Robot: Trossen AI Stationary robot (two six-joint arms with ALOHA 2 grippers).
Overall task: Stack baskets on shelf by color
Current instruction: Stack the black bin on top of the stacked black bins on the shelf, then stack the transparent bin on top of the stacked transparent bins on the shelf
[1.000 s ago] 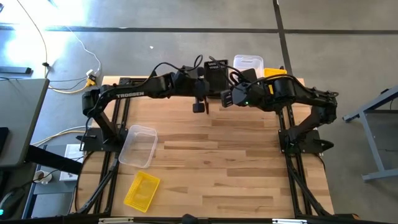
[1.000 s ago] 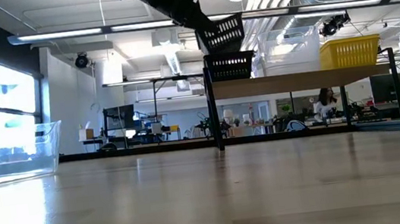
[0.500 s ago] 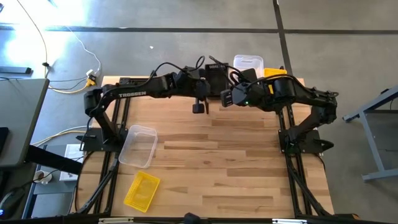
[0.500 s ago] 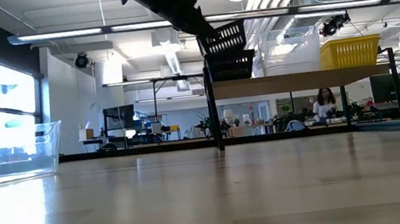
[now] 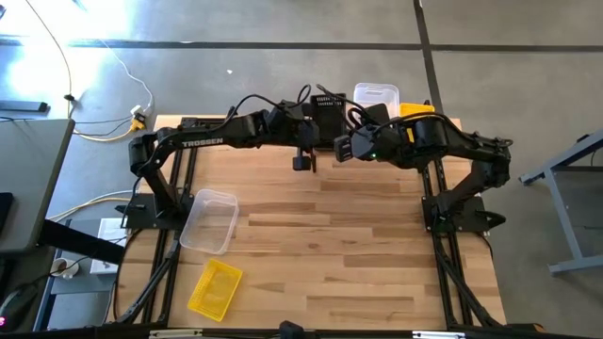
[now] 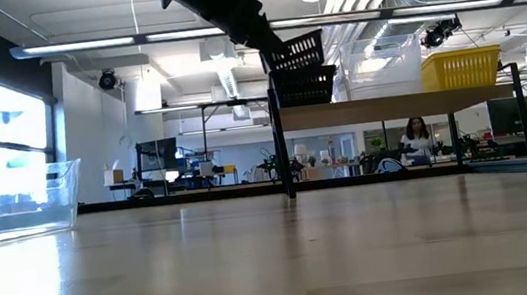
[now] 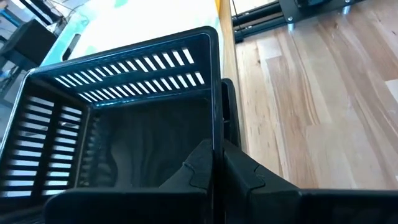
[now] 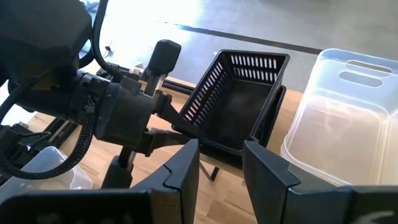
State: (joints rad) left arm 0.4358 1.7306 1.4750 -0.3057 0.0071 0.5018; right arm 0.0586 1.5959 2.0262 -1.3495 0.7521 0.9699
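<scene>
The shelf (image 6: 409, 104) stands at the table's far edge. On it are a black basket (image 6: 303, 89), a clear tub (image 5: 376, 95) and a yellow basket (image 6: 460, 68). My left gripper (image 7: 217, 157) is shut on a second black basket (image 6: 294, 51), which it holds tilted just above the first one. This second basket also shows in the right wrist view (image 8: 239, 93). My right gripper (image 8: 221, 168) is open and empty in front of the shelf, beside the left gripper (image 5: 316, 121). A clear tub (image 5: 209, 221) and a yellow basket (image 5: 215, 288) lie on the table at the near left. My left gripper pinches a side wall of the black basket (image 7: 217, 134) at its rim, one finger inside the basket and one outside. The fingers come from the table's left, slanting down. The basket is tilted over the lower black basket. I cannot tell whether it touches that basket.
The shelf's black legs (image 6: 283, 155) stand on the tabletop. The middle and near right of the wooden table (image 5: 358, 254) are bare. The two arms are close together in front of the shelf.
My left gripper has lowered the tilted black basket a little toward the black basket on the shelf and stays shut on it.
</scene>
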